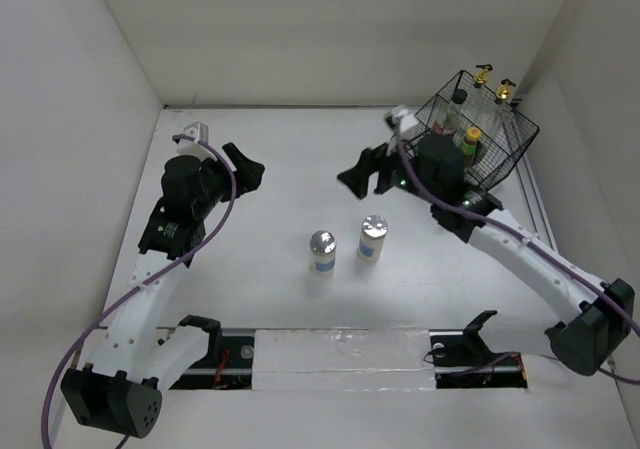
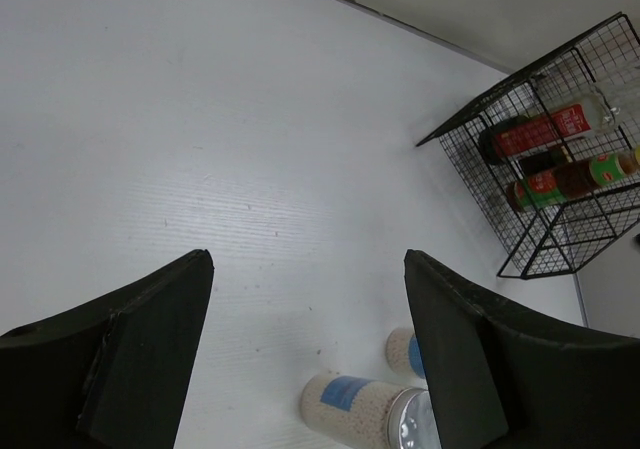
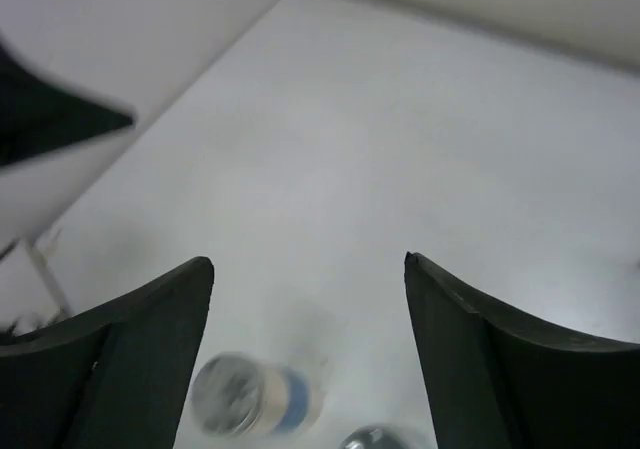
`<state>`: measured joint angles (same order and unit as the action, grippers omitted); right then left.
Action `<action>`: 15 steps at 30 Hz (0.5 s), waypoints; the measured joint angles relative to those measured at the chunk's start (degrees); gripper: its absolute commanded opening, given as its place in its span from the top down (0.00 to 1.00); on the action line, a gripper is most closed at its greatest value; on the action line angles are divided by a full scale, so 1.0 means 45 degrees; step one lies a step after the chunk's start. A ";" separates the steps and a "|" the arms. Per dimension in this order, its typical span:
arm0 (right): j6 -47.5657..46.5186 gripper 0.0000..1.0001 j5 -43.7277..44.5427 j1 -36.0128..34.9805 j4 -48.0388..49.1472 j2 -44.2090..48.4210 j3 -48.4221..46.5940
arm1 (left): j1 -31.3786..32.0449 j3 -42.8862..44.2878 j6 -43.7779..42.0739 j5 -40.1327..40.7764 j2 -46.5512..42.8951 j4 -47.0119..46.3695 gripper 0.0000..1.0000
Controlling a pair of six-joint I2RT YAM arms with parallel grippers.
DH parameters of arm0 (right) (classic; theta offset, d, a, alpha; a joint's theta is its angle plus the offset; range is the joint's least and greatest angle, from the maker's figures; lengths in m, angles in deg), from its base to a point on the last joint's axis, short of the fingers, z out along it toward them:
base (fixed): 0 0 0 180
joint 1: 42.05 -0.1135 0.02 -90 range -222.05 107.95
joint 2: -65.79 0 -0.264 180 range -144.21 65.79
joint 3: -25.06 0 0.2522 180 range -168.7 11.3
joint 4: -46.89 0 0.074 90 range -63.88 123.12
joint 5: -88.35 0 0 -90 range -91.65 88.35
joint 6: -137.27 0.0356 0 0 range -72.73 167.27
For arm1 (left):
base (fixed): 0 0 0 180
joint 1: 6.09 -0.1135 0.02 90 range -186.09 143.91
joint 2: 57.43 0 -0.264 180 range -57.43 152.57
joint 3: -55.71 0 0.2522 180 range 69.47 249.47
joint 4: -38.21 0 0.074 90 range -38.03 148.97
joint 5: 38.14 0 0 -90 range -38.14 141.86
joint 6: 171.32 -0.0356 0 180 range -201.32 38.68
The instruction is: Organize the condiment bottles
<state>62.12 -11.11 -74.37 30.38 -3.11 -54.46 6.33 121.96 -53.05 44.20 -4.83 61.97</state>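
Observation:
Two silver-topped, blue-labelled shakers (image 1: 323, 252) (image 1: 372, 238) stand side by side mid-table. They also show in the left wrist view (image 2: 365, 409) (image 2: 405, 351) and, blurred, in the right wrist view (image 3: 250, 397). Two gold-spouted cruets (image 1: 483, 73) (image 1: 504, 91) and a yellow-capped sauce bottle (image 1: 470, 139) stand in the black wire basket (image 1: 520, 129). A red-labelled bottle (image 2: 545, 129) shows through its mesh. I cannot make out the red jar. My left gripper (image 1: 250, 167) (image 2: 308, 257) is open and empty, left of the shakers. My right gripper (image 1: 352, 184) (image 3: 308, 261) is open and empty, beyond them.
The basket stands at the far right corner, partly behind my right wrist. White walls enclose the table at the back and both sides. A dark rail (image 1: 340, 354) runs along the near edge between the arm bases.

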 measured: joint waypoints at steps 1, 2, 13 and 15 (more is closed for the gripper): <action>-0.0121 0.13 -0.0340 -0.0670 -0.0447 -0.0214 0.0097 | 0.0000 0.0015 0.0000 0.0010 0.0000 -0.0005 0.25; -0.0238 0.09 -0.0597 -0.1282 -0.0821 -0.0423 0.0233 | 0.0000 0.0019 0.0000 0.0034 -0.0015 -0.0005 0.25; -0.1307 0.01 -0.0359 -0.5105 -0.3453 -0.2089 0.0437 | 0.0005 0.0219 -0.0194 0.0204 0.0335 0.0209 0.24; -0.1336 0.01 -0.0175 -0.5178 -0.3555 -0.2370 0.0437 | 0.0005 0.0272 -0.0204 0.0248 0.0457 0.0233 0.24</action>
<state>56.11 -11.89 -97.67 14.38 -13.78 -52.49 6.36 123.18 -53.97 45.31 -2.78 63.02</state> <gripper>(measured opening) 0.986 0.760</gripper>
